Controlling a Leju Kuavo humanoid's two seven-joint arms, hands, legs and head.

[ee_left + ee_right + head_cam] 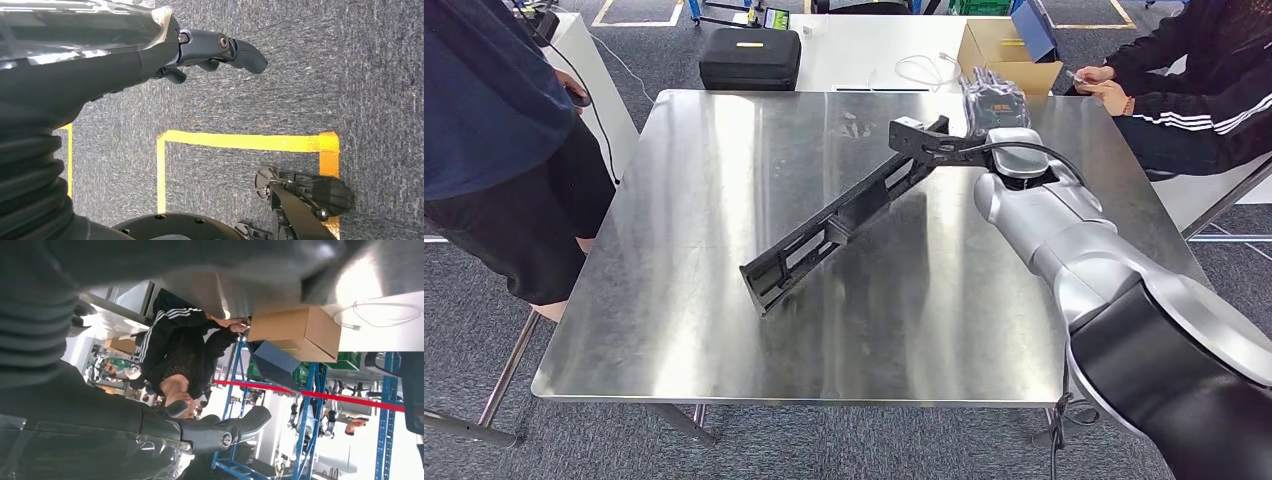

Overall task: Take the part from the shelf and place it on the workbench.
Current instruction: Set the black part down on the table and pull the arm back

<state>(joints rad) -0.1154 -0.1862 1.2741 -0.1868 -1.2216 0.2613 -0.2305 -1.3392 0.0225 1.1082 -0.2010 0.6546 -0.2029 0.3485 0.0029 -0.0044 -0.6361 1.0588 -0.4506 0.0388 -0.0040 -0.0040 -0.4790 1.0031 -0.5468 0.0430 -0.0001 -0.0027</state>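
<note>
Steel workbench [684, 330] carries black part [839, 215] — long moulded bar, low end touching tabletop, high end raised at right hand [994, 100]. Hand is open at that end; fingers spread beyond wrist, plainly seen. Step in hand: placing, nearly done. Next move calls for lowering raised end flat, then drawing open hand away cleanly. Left hand [210, 52] hangs over carpet — fingers loosely curled, holding nothing. No readable writing or brand anywhere.
</note>
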